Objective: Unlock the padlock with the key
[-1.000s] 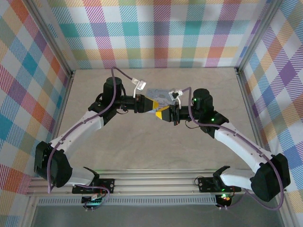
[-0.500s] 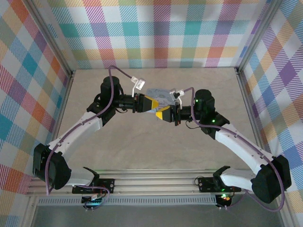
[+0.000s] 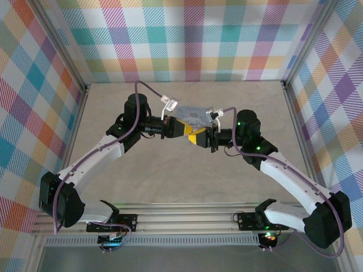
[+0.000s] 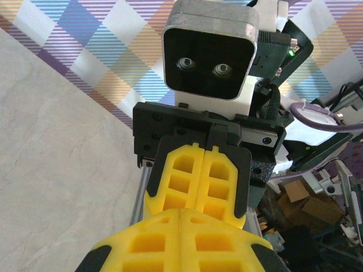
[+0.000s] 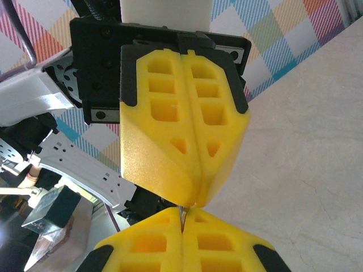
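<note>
From the top camera, you see the left hand (image 3: 188,131) and right hand (image 3: 196,136) meeting tip to tip above the bench (image 3: 170,181), just in front of the pale blue tin box (image 3: 190,115). The padlock is too small to pick out here.

On the left wrist camera, your left hand (image 4: 180,214) is pressed together, and the right hand (image 4: 199,170) facing it is too.

On the right wrist camera, your right hand (image 5: 182,216) pinches a thin metal sliver (image 5: 182,212) in its seam, probably the key. It touches the left hand (image 5: 190,199). I cannot tell where the padlock sits.

You look mid-handover. Next, open the right hand, then draw it away.
</note>
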